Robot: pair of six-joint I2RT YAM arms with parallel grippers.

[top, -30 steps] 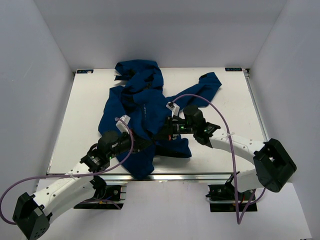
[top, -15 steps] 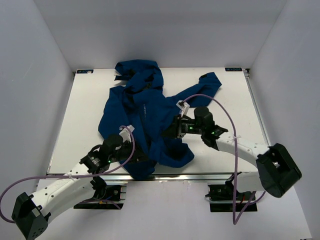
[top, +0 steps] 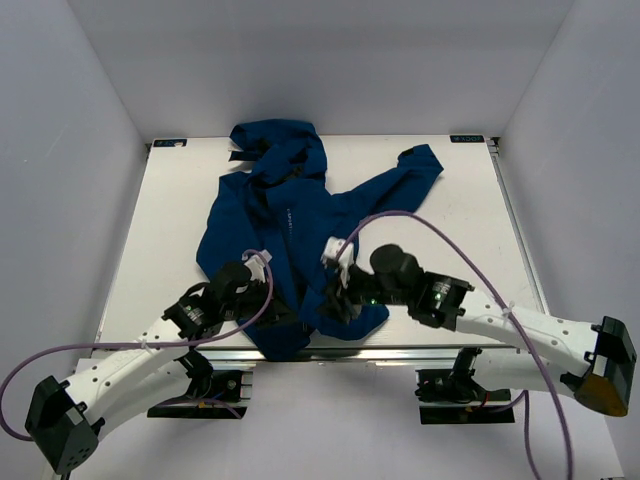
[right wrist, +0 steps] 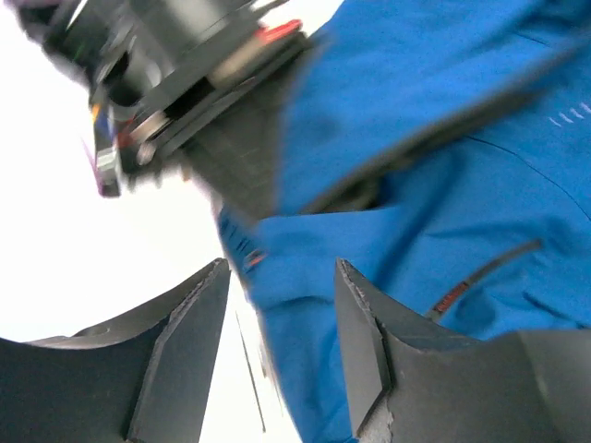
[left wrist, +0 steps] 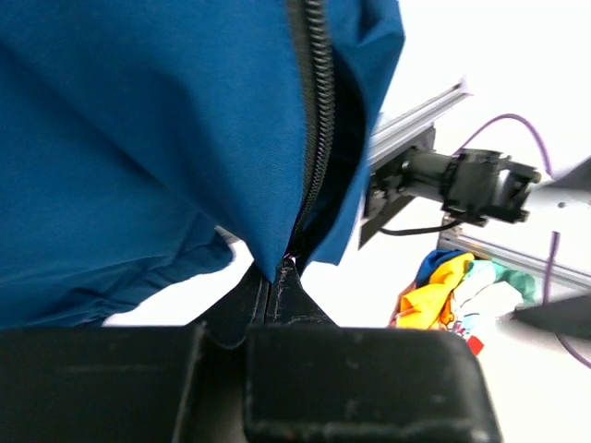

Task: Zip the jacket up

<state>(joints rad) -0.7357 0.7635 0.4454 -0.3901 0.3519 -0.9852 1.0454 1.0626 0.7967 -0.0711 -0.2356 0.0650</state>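
Now right jaws apart, lower down the jacket (top: 262, 212) than before.

Right tool (right wrist: 282, 277) opened, released jacket (top: 260, 210), moved nearer.

- The jacket (top: 290, 215) is dark blue and lies crumpled on the white table (top: 160, 230), a bit left of the middle
- Its hood (top: 285, 150) is bunched up at the far side
- One long sleeve (top: 405, 172) stretches out to the far right
- Tiny white letters (top: 288, 222) show on the chest
- The bottom edge (top: 285, 340) reaches the near edge of the table
- The black zipper (left wrist: 314, 138) runs down one front edge, with a dark gap beside it
- The left gripper (left wrist: 275, 277) pinches the bottom end of the zipper tight
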